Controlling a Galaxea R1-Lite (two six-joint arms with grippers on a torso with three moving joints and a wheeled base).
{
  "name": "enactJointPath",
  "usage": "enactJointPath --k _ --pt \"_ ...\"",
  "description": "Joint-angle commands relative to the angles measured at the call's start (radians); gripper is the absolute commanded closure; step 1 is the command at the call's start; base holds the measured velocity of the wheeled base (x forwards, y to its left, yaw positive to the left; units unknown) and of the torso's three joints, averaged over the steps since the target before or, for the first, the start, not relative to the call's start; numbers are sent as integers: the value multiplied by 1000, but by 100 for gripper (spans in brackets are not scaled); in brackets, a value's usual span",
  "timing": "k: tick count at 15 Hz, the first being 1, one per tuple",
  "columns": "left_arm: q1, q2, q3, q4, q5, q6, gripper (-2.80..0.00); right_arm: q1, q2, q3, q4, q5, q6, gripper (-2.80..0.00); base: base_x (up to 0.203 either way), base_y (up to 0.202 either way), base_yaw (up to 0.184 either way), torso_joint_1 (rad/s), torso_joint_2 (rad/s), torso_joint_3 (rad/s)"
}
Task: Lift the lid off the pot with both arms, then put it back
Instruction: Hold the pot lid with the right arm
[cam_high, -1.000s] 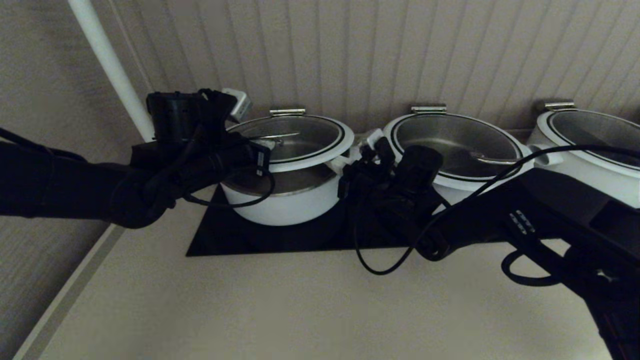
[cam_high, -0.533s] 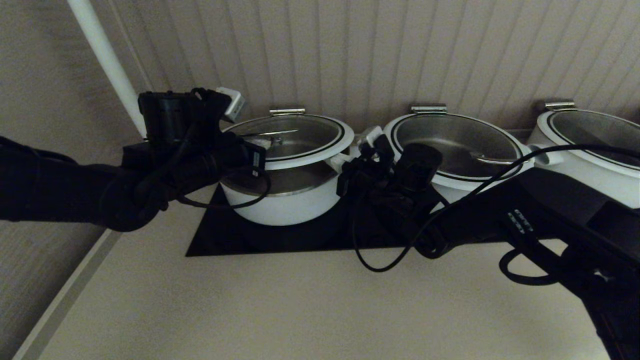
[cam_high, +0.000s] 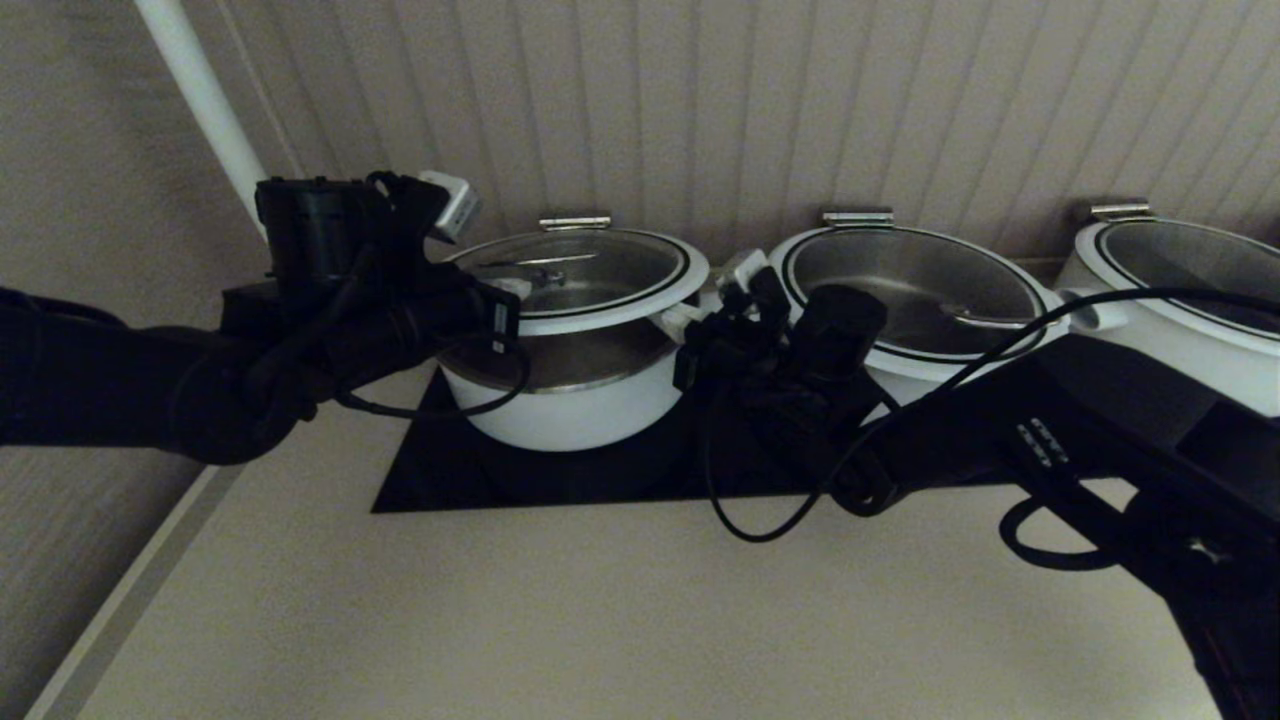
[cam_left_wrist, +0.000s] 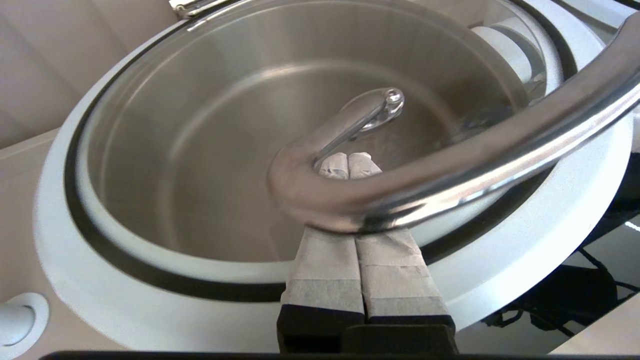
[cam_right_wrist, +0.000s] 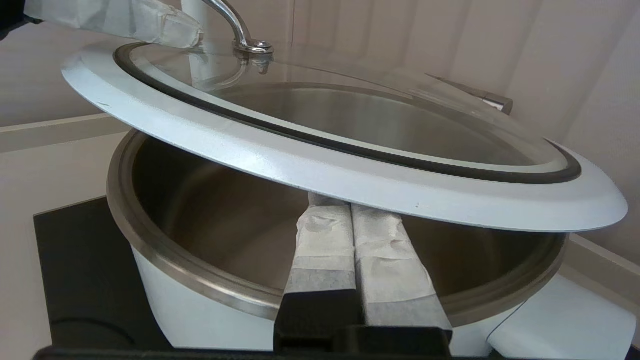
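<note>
The glass lid (cam_high: 600, 268) with a white rim is raised and tilted above the white pot (cam_high: 575, 415), with a gap showing the steel lining. My left gripper (cam_high: 512, 290) is shut, its white-wrapped fingers (cam_left_wrist: 325, 260) passed under the steel loop handle (cam_left_wrist: 450, 165), which rests on them; its tips (cam_left_wrist: 348, 162) show through the loop. My right gripper (cam_high: 692, 315) is shut, its fingers (cam_right_wrist: 325, 240) pushed under the lid's white rim (cam_right_wrist: 350, 175) over the pot's steel edge (cam_right_wrist: 165, 260). The left fingertips (cam_right_wrist: 165, 25) show by the lid's handle.
The pot stands on a black hob plate (cam_high: 470, 485) on a beige counter. Two wider white pots with lids (cam_high: 905, 290) (cam_high: 1190, 280) stand to the right, the nearer close behind my right wrist. A ribbed wall is behind, a white pipe (cam_high: 205, 105) at the left.
My left arm has moved up and to the left, raising the lid's handle side a little. My right arm has barely moved.
</note>
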Motion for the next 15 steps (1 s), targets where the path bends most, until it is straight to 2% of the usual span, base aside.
enactJointPath --k 1,11,15 --pt "3 -17 1 -4 -1 1 0 0 -6 1 -5 4 -2 0 0 0 0 0 0 0" --pt "32 -96 1 64 -1 2 0 -3 -6 1 -6 4 -2 0 0 0 0 0 0 0" --pt "32 -138 58 65 -1 2 0 -7 -8 0 -8 4 -1 0 0 0 0 0 0 0"
